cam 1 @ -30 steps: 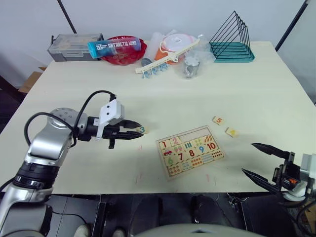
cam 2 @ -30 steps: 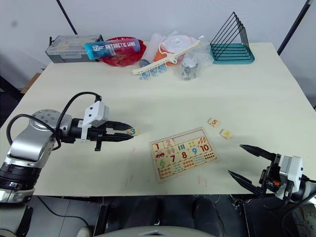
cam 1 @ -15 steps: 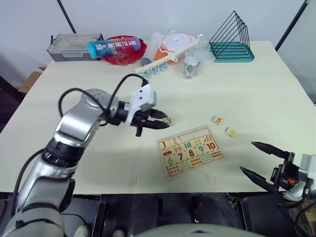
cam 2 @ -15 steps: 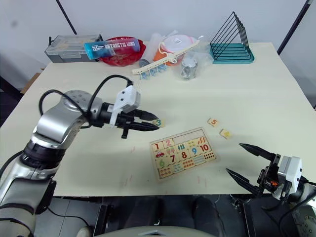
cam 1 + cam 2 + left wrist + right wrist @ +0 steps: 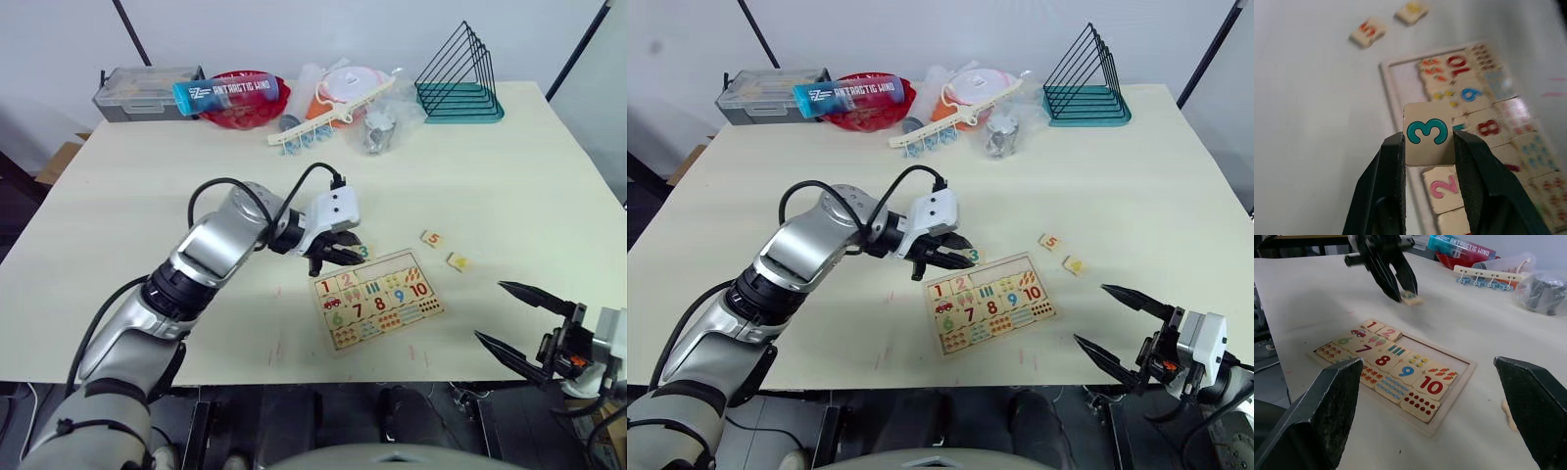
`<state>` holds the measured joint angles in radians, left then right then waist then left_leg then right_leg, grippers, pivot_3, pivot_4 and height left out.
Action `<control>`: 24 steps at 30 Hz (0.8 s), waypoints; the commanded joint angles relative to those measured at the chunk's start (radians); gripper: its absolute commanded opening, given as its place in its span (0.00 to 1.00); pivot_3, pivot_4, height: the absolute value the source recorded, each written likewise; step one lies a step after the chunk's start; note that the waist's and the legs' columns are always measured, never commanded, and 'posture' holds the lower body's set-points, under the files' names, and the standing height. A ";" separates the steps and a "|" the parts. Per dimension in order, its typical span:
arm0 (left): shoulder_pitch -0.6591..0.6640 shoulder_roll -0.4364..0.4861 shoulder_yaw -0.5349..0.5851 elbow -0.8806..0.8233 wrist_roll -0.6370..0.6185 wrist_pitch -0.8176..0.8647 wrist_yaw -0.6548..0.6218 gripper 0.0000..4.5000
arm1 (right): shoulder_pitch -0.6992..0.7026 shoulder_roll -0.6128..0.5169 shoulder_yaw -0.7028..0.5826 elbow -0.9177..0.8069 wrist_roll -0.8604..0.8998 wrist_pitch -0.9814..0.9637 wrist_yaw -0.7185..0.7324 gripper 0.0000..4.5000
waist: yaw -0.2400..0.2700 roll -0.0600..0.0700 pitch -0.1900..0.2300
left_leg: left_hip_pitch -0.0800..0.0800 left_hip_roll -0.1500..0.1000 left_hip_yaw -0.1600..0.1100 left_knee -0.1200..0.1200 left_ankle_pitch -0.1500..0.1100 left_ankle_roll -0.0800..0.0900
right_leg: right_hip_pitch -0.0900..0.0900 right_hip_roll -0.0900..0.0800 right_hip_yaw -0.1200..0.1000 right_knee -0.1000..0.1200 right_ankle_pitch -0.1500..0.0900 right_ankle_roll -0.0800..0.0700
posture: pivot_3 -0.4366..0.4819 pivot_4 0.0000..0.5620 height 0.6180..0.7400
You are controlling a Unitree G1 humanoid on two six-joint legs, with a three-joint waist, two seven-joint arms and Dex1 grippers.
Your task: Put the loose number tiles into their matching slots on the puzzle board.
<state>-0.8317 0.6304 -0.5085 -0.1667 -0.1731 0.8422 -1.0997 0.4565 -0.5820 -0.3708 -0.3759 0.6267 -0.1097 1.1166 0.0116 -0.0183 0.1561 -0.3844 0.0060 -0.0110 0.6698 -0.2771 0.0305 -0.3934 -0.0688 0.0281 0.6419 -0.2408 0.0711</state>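
The puzzle board (image 5: pixel 319 283) lies flat near the table's front, right of centre. Tiles 1 and 2 sit in its far row, and the other matching slots (image 5: pixel 388 265) of that row are bare wood. My left gripper (image 5: pixel 350 254) is shut on the green 3 tile (image 5: pixel 1428 133) and holds it just over the board's far-left edge, beside the 2. Two loose number tiles lie right of the board: the red 5 (image 5: pixel 432 239) and the yellow 4 (image 5: pixel 458 261). My right gripper (image 5: pixel 490 311) hangs open over the table's front right corner, empty.
Along the far edge stand a grey toolbox (image 5: pixel 147 90), a red bowl (image 5: pixel 240 110) with a blue bottle (image 5: pixel 230 91) across it, plastic-wrapped items (image 5: pixel 364 93), a white clip strip (image 5: pixel 328 117) and a teal wire rack (image 5: pixel 460 83).
My left arm has carried the 3 tile rightward from the table's left-centre to the board's far-left edge. The right gripper has stayed put.
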 commanded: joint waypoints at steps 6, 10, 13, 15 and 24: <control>-0.071 -0.026 -0.100 -0.078 0.027 0.207 0.036 0.21 | -0.035 0.005 0.004 -0.013 -0.001 -0.009 -0.023 1.00 | 0.000 0.000 0.000 | 0.000 0.000 0.000 0.000 0.000 0.000 | 0.000 0.000 0.000 0.000 0.000 0.000 | 0.48 0.27 1.00; -0.085 -0.031 -0.128 -0.088 0.019 0.255 0.045 0.21 | -0.051 0.006 0.007 -0.005 -0.007 -0.011 -0.025 1.00 | 0.000 0.000 0.000 | 0.000 0.000 0.000 0.000 0.000 0.000 | 0.000 0.000 0.000 0.000 0.000 0.000 | 0.48 0.27 1.00; -0.093 -0.041 -0.139 -0.080 0.022 0.269 0.057 0.21 | -0.055 0.011 0.012 -0.006 -0.013 -0.012 -0.026 1.00 | 0.000 0.000 0.000 | 0.000 0.000 0.000 0.000 0.000 0.000 | 0.000 0.000 0.000 0.000 0.000 0.000 | 0.48 0.27 1.00; -0.099 -0.052 -0.143 -0.071 0.021 0.274 0.066 0.21 | -0.054 0.016 0.016 -0.009 -0.017 -0.012 -0.029 1.00 | 0.001 0.000 0.000 | 0.000 0.000 0.000 0.000 0.000 0.000 | 0.000 0.000 0.000 0.000 0.000 0.000 | 0.48 0.27 1.00; -0.105 -0.077 -0.165 -0.041 0.023 0.264 0.078 0.21 | -0.040 0.019 0.008 -0.010 -0.021 -0.025 -0.028 1.00 | 0.001 0.000 0.000 | 0.000 0.000 0.000 0.000 0.000 0.000 | 0.000 0.000 0.000 0.000 0.000 0.000 | 0.48 0.27 1.00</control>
<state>-0.9111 0.5569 -0.6777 -0.2011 -0.1517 1.1164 -1.0238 0.4077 -0.5630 -0.3467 -0.3717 0.5973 -0.1146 1.0844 0.0122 -0.0183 0.1561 -0.3845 0.0060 -0.0114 0.6700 -0.2770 0.0305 -0.3935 -0.0687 0.0283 0.6419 -0.2409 0.0711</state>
